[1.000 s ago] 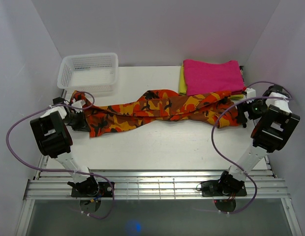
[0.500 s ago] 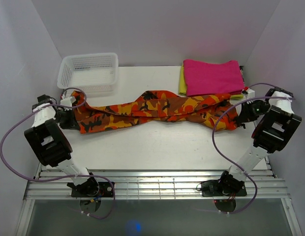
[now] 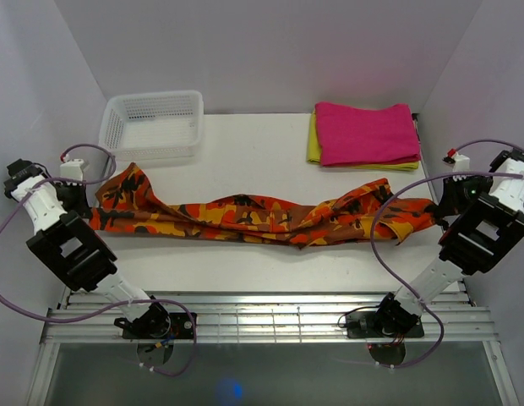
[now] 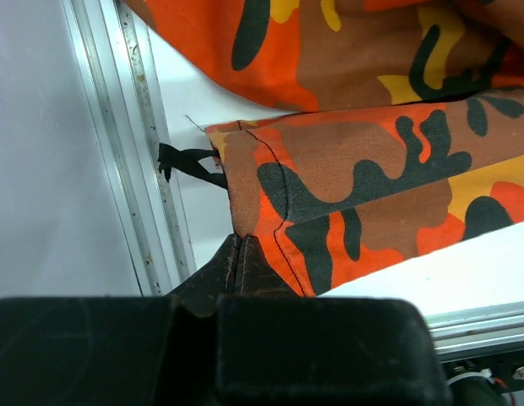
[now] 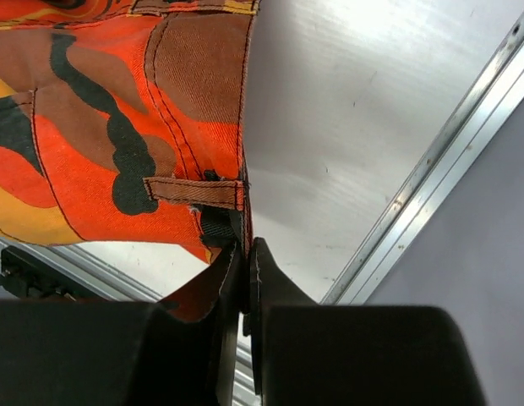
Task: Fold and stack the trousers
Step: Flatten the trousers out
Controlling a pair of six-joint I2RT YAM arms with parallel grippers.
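Trousers [image 3: 262,216] stretched across desk [image 3: 270,161], 9 to 3 o'clock; left gripper [image 4: 239,258] clamped on hem, right gripper [image 5: 248,254] clamped on waistband; best lift both ends level, tension even.

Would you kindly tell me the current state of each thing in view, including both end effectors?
trousers: unfolded, stretched out between the two end effectors, rumpled in the middle.
left end effector: shut on the trousers' leg end.
right end effector: shut on the trousers' waistband end.
basket: upright, apparently holding nothing.
pink cloth: folded, lying on the yellow cloth.
yellow cloth: folded, under the pink cloth.
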